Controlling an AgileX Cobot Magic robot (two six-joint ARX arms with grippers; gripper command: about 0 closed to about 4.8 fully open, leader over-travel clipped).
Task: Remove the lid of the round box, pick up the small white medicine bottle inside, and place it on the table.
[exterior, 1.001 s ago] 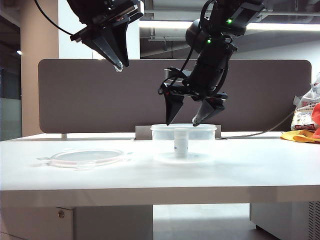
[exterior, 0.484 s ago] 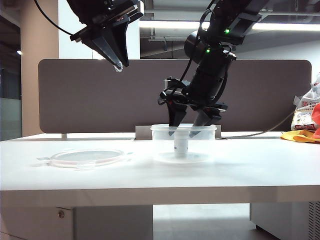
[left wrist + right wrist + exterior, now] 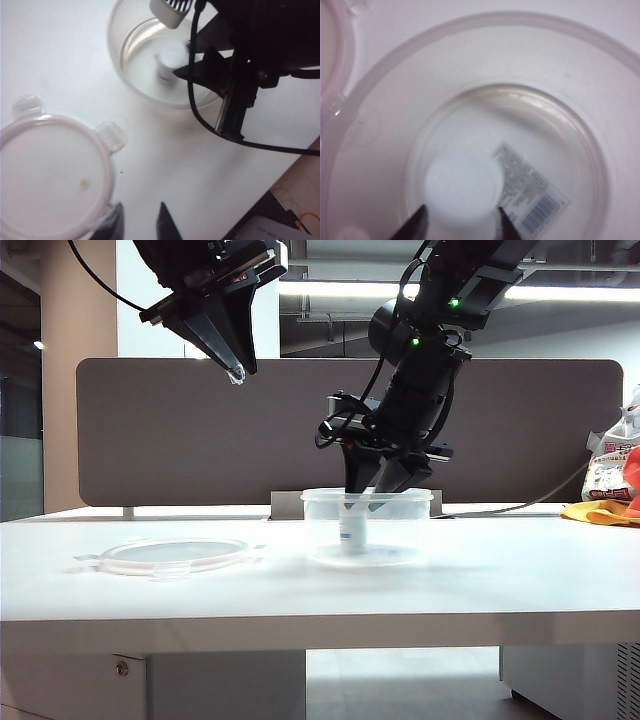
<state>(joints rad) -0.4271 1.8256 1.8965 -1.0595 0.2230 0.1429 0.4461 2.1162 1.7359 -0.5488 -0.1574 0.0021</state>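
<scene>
The clear round box (image 3: 400,498) stands on the white table (image 3: 500,580), with its lid (image 3: 170,555) lying flat to the left. Inside the box stands the small white medicine bottle (image 3: 352,530), leaning slightly. My right gripper (image 3: 362,502) reaches down into the box. In the right wrist view its dark fingertips press both sides of the bottle's white cap (image 3: 462,187), so the right gripper (image 3: 462,210) is shut on it. My left gripper (image 3: 237,368) hangs high above the table's left part. Over the lid's edge (image 3: 50,170), the left gripper (image 3: 141,212) stands slightly open and holds nothing.
A dark divider panel (image 3: 150,430) backs the table. At the far right lie a plastic bag (image 3: 612,465) and a yellow-orange cloth (image 3: 600,512). A printed sticker (image 3: 535,195) shows through the box floor. The right arm's black cable (image 3: 192,100) crosses the left wrist view.
The right gripper has come down into the box and narrowed from wide open onto the bottle, which has shifted a little to the left. The left arm has kept still.
</scene>
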